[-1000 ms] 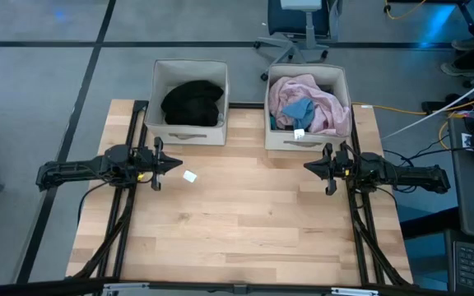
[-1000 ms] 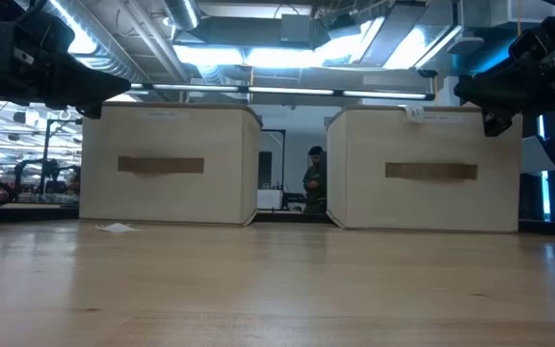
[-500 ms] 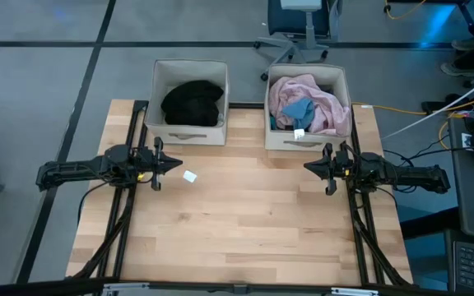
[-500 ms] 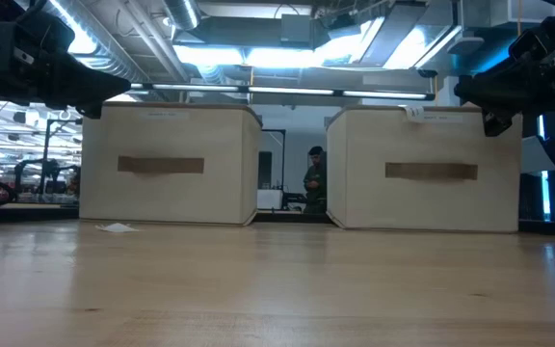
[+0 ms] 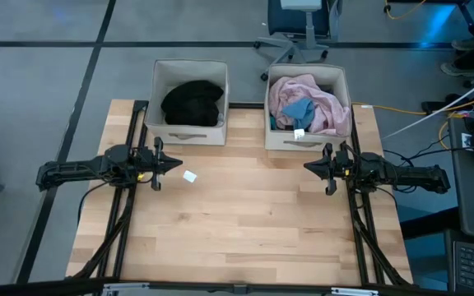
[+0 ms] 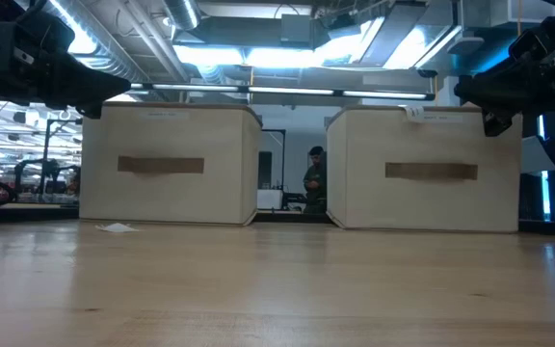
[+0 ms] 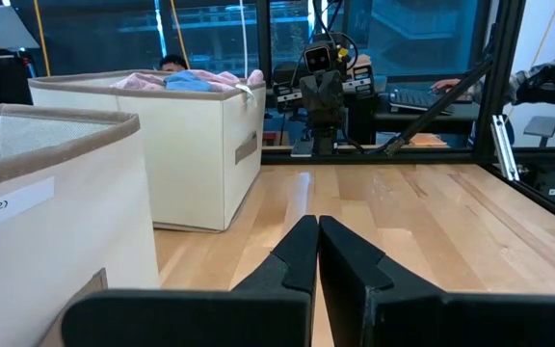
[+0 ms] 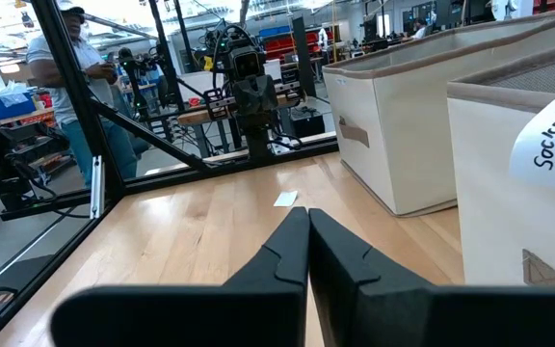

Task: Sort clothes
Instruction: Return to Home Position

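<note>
Black clothes (image 5: 192, 100) lie heaped in the left beige bin (image 5: 158, 97) at the table's far side. Pink and blue clothes (image 5: 309, 103) fill the right beige bin (image 5: 344, 92), also seen over its rim in the left wrist view (image 7: 176, 79). My left gripper (image 5: 178, 165) hovers shut and level above the table's left side, pointing toward the right edge. My right gripper (image 5: 308, 168) hovers shut above the right side, pointing toward the left edge. Both stand in front of the bins, holding nothing. In the wrist views the fingers (image 7: 314, 253) (image 8: 306, 246) meet.
A small white paper slip (image 5: 190, 176) lies on the wood near my left gripper. A white label (image 5: 299, 134) hangs on the right bin's near rim. Bare wooden tabletop (image 5: 245, 222) spreads between the arms and toward the near edge. People stand beyond the table.
</note>
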